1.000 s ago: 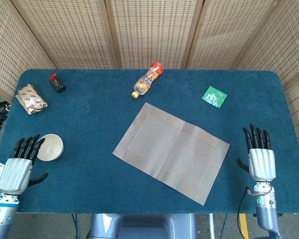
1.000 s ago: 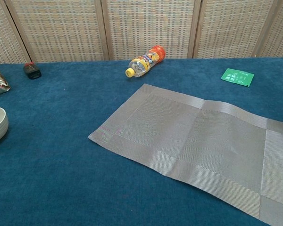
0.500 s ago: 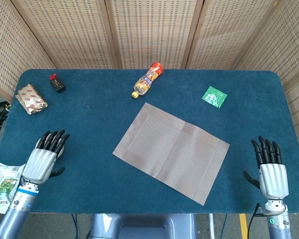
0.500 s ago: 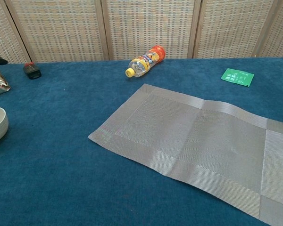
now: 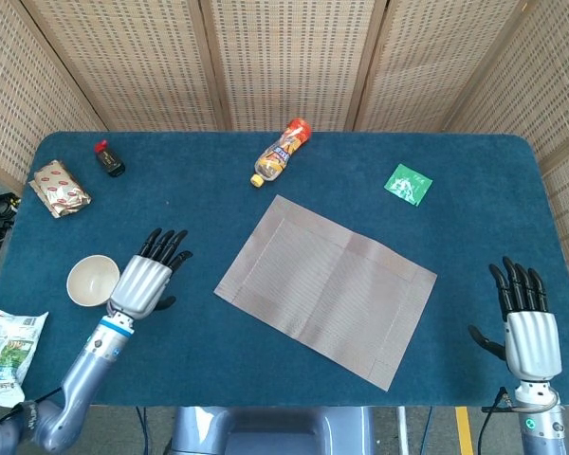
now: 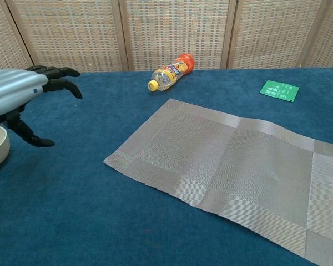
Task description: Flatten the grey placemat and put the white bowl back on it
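Now the left hand (image 5: 144, 281), fingers spread, empty, hovers beside the bowl (image 5: 92, 280) lower left; mat (image 5: 325, 286) centre, right hand (image 5: 530, 327) splayed lower right

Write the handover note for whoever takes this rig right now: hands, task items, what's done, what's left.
Left hand: holds nothing, fingers spread, hovering just right of the white bowl.
Right hand: holds nothing, fingers apart, near the table's front right corner, away from everything.
Grey placemat: spread out mid-table at an angle, with a faint crease ridge across it in the chest view.
Done: nothing yet; the placemat is still creased.
Left: smooth it if needed, then grasp the bowl and set it on the placemat.
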